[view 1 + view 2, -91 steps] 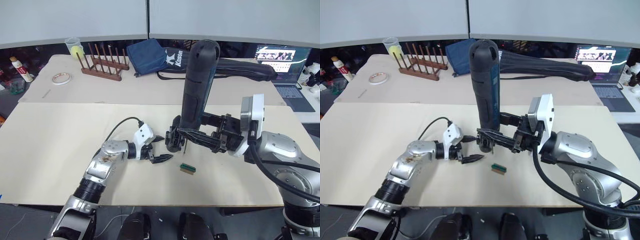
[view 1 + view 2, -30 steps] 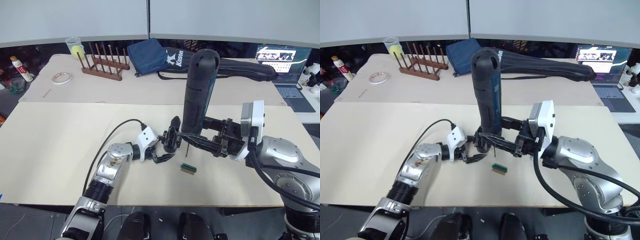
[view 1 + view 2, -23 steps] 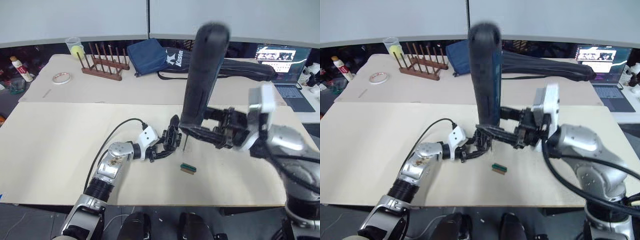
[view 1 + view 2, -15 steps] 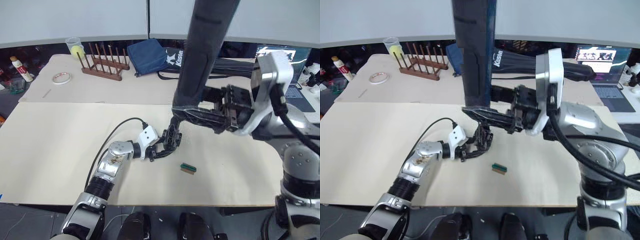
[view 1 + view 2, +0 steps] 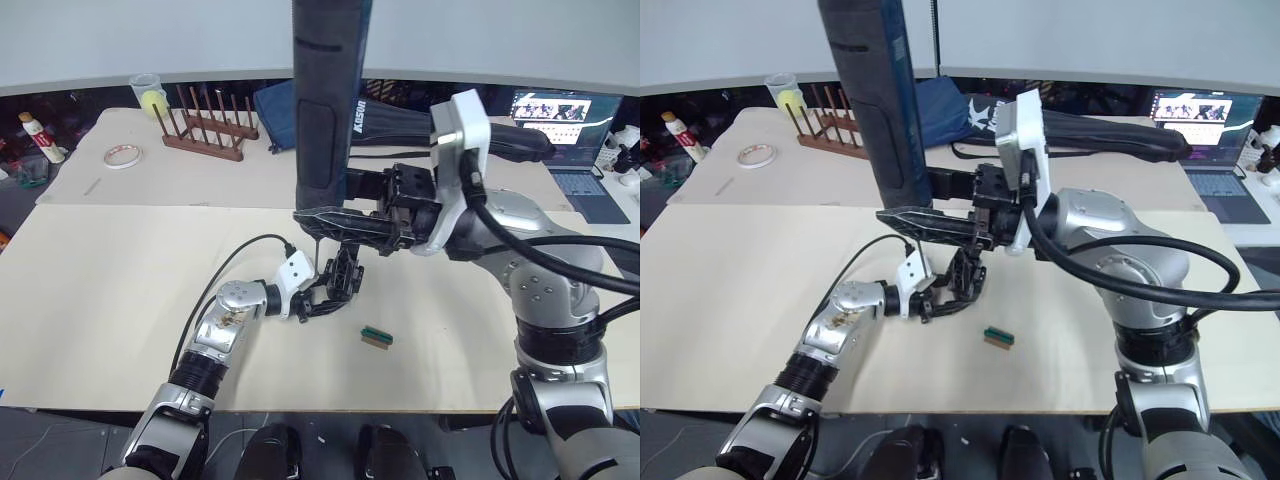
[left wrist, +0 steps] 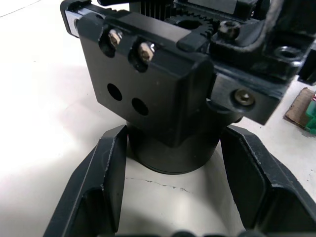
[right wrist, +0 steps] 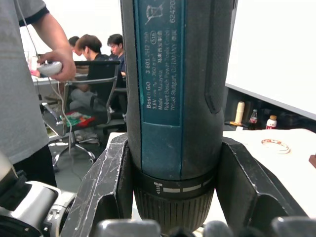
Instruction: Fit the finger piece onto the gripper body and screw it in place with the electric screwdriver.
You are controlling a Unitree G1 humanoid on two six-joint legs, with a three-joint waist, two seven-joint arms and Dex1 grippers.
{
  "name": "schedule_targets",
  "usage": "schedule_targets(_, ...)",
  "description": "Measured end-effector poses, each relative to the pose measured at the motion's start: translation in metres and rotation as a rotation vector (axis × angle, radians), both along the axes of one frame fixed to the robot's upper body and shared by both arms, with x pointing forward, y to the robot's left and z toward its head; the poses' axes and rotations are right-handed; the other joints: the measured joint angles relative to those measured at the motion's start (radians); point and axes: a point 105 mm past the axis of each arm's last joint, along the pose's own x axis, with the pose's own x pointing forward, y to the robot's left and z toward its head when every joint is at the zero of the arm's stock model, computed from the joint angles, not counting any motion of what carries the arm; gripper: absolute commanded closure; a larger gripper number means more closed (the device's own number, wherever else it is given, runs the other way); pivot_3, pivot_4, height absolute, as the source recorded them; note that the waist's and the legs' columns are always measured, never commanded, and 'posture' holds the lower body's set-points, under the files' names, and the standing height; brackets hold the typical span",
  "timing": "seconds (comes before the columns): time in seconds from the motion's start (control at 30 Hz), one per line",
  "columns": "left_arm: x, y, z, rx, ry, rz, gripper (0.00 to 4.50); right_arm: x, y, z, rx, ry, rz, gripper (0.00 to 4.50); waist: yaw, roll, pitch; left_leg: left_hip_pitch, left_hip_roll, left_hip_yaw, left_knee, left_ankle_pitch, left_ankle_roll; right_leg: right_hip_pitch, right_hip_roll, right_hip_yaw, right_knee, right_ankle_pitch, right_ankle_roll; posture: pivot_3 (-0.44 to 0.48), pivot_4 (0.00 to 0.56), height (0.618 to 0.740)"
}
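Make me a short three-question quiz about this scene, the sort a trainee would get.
1. True or false: the right gripper holds the electric screwdriver upright above the table.
2. What does the left gripper grip? A) the roll of tape B) the gripper body C) the blue bag
3. Fill in: the small green piece lies on the table, ____ from both grippers.

Key
1. True; its fingers clasp the barrel.
2. B, the gripper body, which sits between its fingers.
3. Apart; nothing touches it.
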Motion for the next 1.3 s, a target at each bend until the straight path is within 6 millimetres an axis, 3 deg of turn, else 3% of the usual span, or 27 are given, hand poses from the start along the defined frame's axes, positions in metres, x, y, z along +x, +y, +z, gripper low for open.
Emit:
schedule_targets(0.97, -0.001, 0.002, 0.0, 0.005, -0.012, 0.014, 2.18, 0.023, -0.002, -0.042, -0.113, -0.039, -0.06, 2.59, -0.007, 0.0, 0.0, 0.0, 0.0, 0.001, -0.001, 0.0, -0.001, -0.001, 0.0, 0.0, 0.0, 0.0, 0.0, 0.0, 0.15, 0.74)
schedule_targets(1.3, -0.001, 0.003, 0.0, 0.006, -0.012, 0.015, 2.18, 0.024, -0.002, -0.043, -0.115, -0.064, -0.058, 2.59, -0.008, 0.0, 0.0, 0.0, 0.0, 0.001, -0.001, 0.0, -0.001, -0.001, 0.0, 0.0, 0.0, 0.0, 0.0, 0.0, 0.15, 0.74)
